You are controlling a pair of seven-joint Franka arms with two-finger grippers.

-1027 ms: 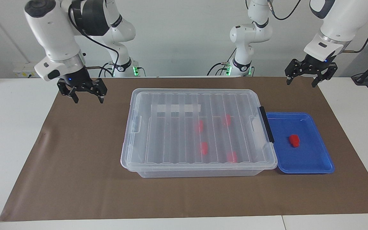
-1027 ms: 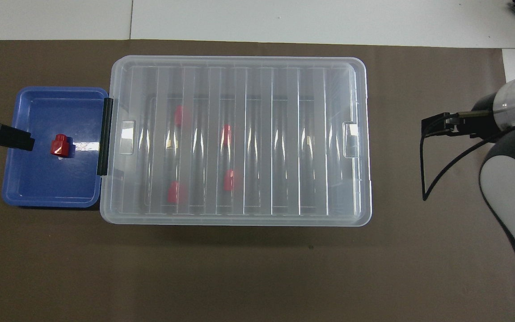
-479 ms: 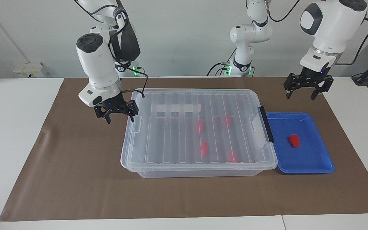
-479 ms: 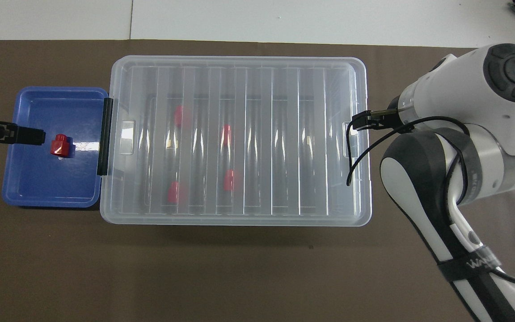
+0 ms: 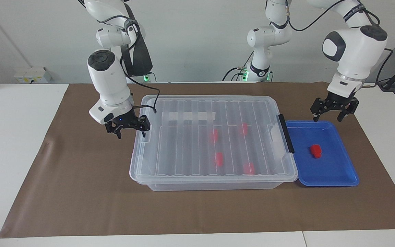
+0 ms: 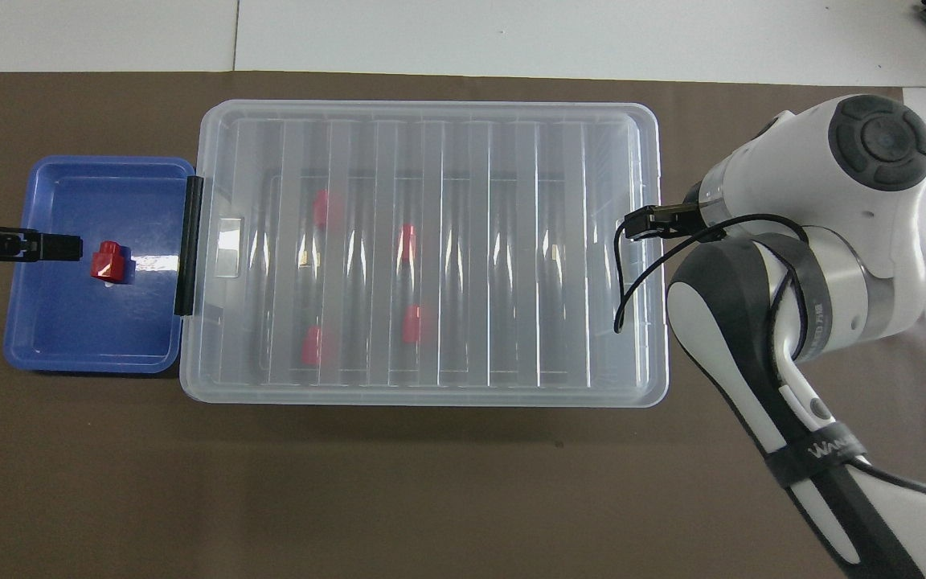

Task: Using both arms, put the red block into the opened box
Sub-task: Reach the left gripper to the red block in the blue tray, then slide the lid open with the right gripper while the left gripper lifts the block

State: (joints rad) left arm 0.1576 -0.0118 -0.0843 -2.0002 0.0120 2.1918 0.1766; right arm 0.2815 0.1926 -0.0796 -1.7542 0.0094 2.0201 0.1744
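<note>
Brown mat [image 5: 81, 178] on a white table, clear box [image 5: 211, 178] shut under its ribbed lid [image 5: 190, 147].

Facing view: the right gripper [image 5: 130, 130], fingers spread and empty, hangs at the box's end toward the right arm; the left gripper [image 5: 332, 113], also spread and empty, hovers over the blue tray [image 5: 334, 180]. The red block [image 5: 315, 151] lies in the tray, four more inside the box. Overhead view: the left gripper [image 6: 45, 247] shows just beside the block [image 6: 108, 261].
</note>
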